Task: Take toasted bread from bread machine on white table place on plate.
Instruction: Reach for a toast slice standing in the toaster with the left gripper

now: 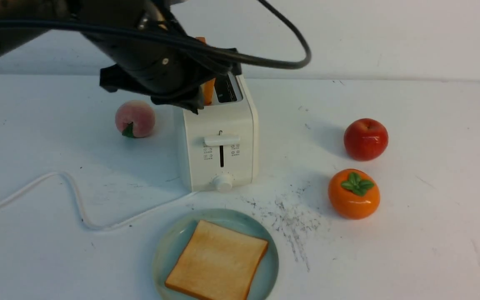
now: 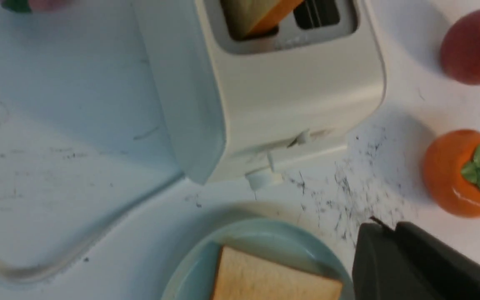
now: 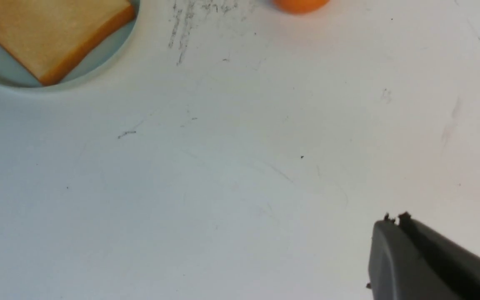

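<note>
The cream-white bread machine (image 1: 219,137) (image 2: 290,83) stands mid-table. One slice of toasted bread (image 1: 208,89) (image 2: 265,14) pokes up out of its left slot; the right slot looks empty. Another toasted slice (image 1: 219,260) (image 2: 265,279) (image 3: 48,29) lies flat on the pale blue-green plate (image 1: 165,250) (image 2: 265,233) (image 3: 98,62) in front of the machine. My left gripper (image 1: 194,106) (image 2: 383,227) hovers over the machine's front left corner, just in front of the slotted slice, slightly open and holding nothing. My right gripper (image 3: 394,218) is shut and empty above bare white table (image 3: 223,166), out of the front view.
A peach (image 1: 135,118) lies left of the bread machine. On its right are a red apple (image 1: 366,138) (image 2: 473,46) and an orange persimmon (image 1: 353,193) (image 2: 465,173). The white cord (image 1: 77,200) snakes off to the left front. Dark scuffs (image 1: 294,221) mark the table by the plate.
</note>
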